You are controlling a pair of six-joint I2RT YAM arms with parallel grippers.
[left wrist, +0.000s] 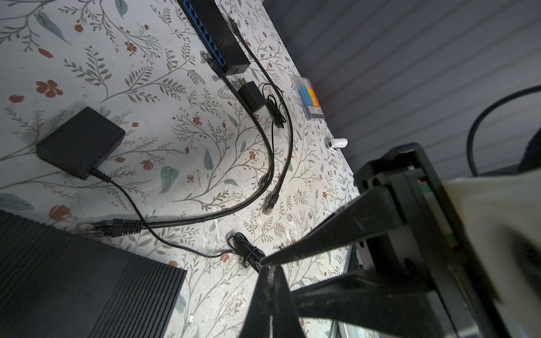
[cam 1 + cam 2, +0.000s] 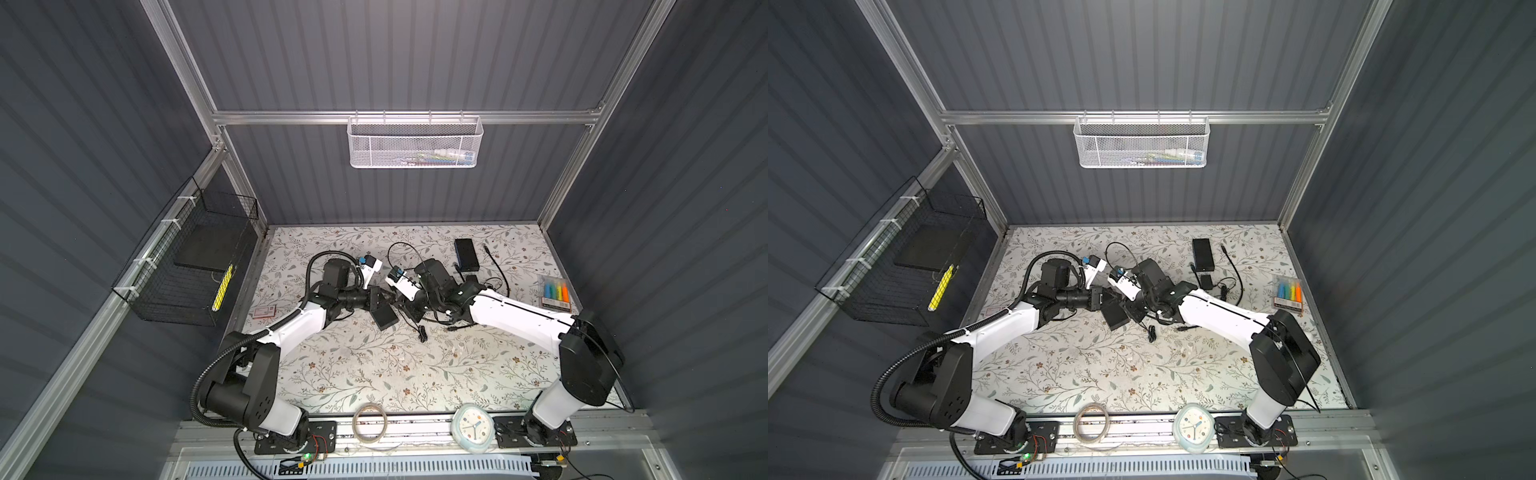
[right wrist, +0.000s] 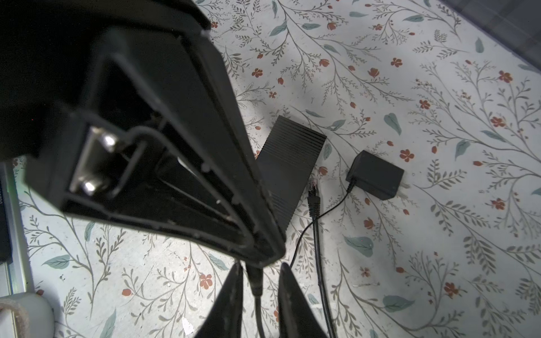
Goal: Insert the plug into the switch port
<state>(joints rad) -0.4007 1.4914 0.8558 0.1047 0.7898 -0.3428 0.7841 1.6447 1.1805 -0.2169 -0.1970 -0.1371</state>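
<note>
1 view: cable [image 3: 256,288] btwn R fingers [image 3: 231,301]

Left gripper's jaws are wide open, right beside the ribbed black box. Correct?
Not open: the left gripper is shut, its tips pressed together, as the left wrist view shows. It is held well above the table, not right beside the ribbed black box.

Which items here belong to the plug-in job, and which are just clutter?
Job: ribbed black switch; network plug beside it; cable running through the right pincer; shut left pincer.
Lying about: marker pack; clock; tape roll; card; probably the blue-port switch.
</note>
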